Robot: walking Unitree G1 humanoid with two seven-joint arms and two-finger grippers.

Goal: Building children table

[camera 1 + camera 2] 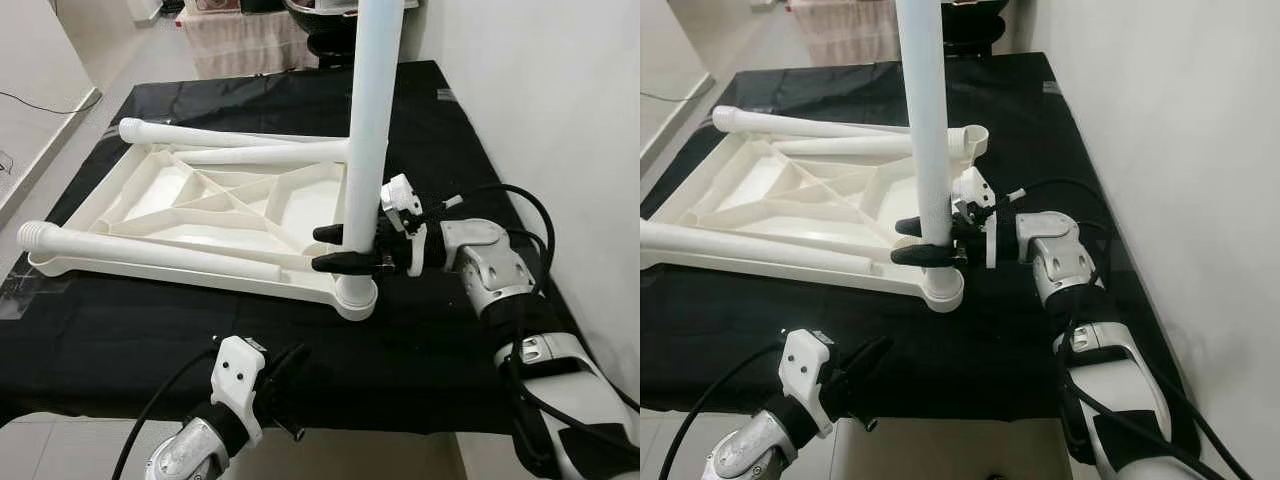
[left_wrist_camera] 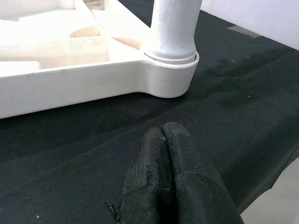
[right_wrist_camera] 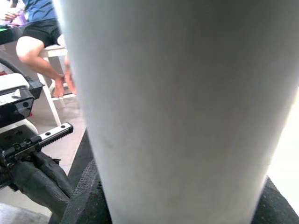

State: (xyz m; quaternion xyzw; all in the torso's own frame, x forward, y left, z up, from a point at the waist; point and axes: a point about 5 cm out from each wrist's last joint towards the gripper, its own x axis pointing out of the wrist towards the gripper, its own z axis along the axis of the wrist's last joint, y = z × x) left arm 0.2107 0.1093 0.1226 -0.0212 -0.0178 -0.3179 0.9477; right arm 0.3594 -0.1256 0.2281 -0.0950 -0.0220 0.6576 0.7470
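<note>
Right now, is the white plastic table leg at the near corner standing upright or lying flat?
Upright: the white plastic table leg stands in the tabletop's corner socket, the right gripper clamped around it.

The right arm reaches in from the right, its right gripper level, black fingers clamped either side of the upright leg. The left gripper hovers low over the cloth, fingers pressed together, seemingly holding nothing
</note>
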